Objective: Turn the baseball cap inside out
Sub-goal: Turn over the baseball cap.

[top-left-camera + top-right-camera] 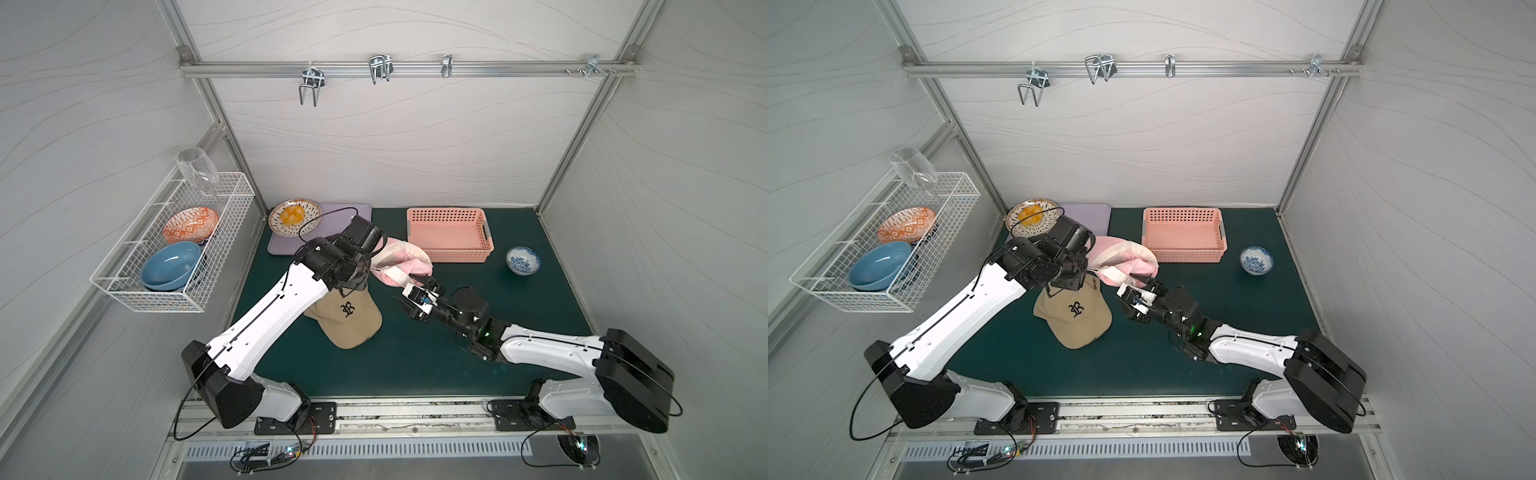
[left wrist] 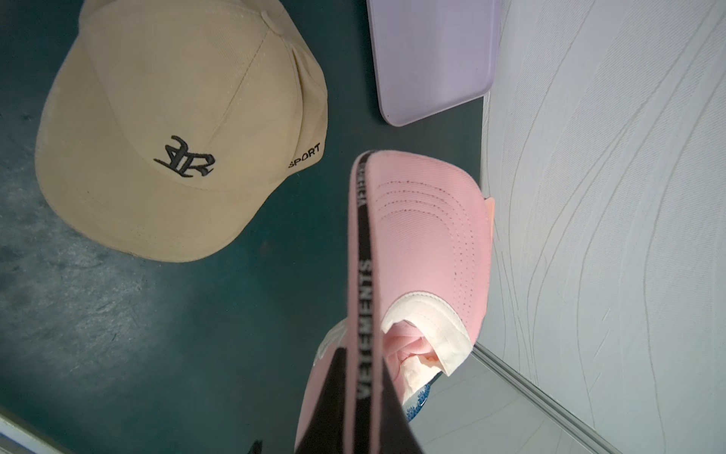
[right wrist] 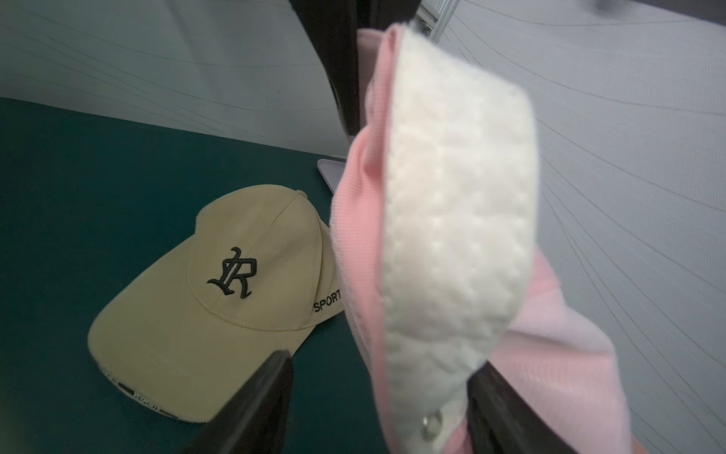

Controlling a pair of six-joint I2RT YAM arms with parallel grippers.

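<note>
The pink baseball cap was held up off the green surface, over its middle and nearer the far edge, between the two arms. The left arm reached in from the near left corner, and its jaws were clamped together on the cap's brim. In the left wrist view the brim ran out from the jaws, with a black strip lettered VETEMENTS along its edge. The crown was crumpled, with both pink cloth and pale lining showing in both top views.

The right arm came in from the near right corner. Its jaws stood apart at the cap's rear edge. In the right wrist view the white padded band of the lining hung between the two dark fingers, lying against one of them and well clear of the other.

A tan cap lay crown up on the surface, left of the middle and partly under the left arm, apart from the pink one. A pink perforated basket stood by the far edge, just behind the raised cap. A small blue-and-white bowl sat toward the right edge. A lilac tray lay in the far left corner, carrying a patterned plate.
</note>
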